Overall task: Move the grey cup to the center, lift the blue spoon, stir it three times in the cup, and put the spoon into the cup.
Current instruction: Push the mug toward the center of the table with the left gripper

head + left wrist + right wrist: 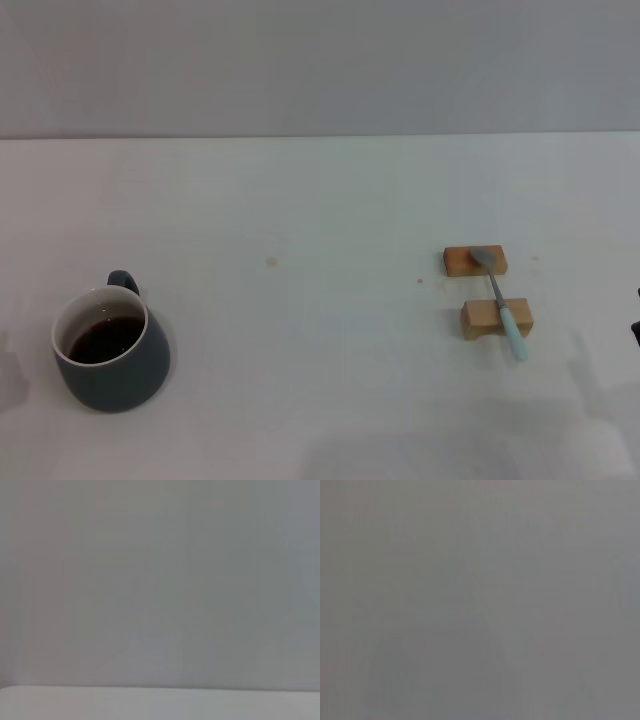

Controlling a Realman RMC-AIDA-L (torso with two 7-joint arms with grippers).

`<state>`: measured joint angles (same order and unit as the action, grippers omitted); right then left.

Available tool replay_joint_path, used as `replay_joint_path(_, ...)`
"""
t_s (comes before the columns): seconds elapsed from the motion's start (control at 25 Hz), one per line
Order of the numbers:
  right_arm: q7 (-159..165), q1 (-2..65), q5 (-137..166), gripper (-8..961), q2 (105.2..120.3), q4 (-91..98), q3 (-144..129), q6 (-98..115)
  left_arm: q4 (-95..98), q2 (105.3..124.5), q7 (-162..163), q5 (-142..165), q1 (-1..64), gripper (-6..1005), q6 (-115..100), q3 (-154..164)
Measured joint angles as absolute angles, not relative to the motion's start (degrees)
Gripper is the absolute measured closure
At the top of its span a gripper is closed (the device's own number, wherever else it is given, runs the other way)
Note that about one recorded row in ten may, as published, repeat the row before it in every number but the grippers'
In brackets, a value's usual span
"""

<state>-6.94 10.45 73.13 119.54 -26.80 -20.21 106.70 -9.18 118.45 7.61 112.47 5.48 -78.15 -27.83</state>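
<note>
The grey cup (110,348) stands at the near left of the white table, with dark liquid inside and its small handle pointing to the far side. The blue spoon (502,305) lies at the right across two small tan wooden blocks, its metal bowl on the far block (460,261) and its pale blue handle over the near block (480,318), pointing toward me. A dark sliver of my right gripper (636,326) shows at the right edge of the head view, right of the spoon. My left gripper is out of view. The right wrist view shows only a blank grey surface, the left one a grey wall with a strip of the white table along the bottom.
The white table (320,300) runs back to a plain grey wall. A small speck (271,262) lies near the middle. Faint shadows fall at the near left and near right edges.
</note>
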Motion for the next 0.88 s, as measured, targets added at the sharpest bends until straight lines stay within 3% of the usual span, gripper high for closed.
replay_joint_path(0.28,-6.94,10.46,73.13,217,119.53,-26.8,-20.21,106.71,-9.39,118.48,7.56,112.5,6.64,1001,-76.9,-25.66)
replay_joint_path(0.88,-6.94,10.28,73.13,219,119.44,-26.71,-20.21,106.97,-9.66,118.66,7.87,112.5,7.97,1000,-76.14,-21.24)
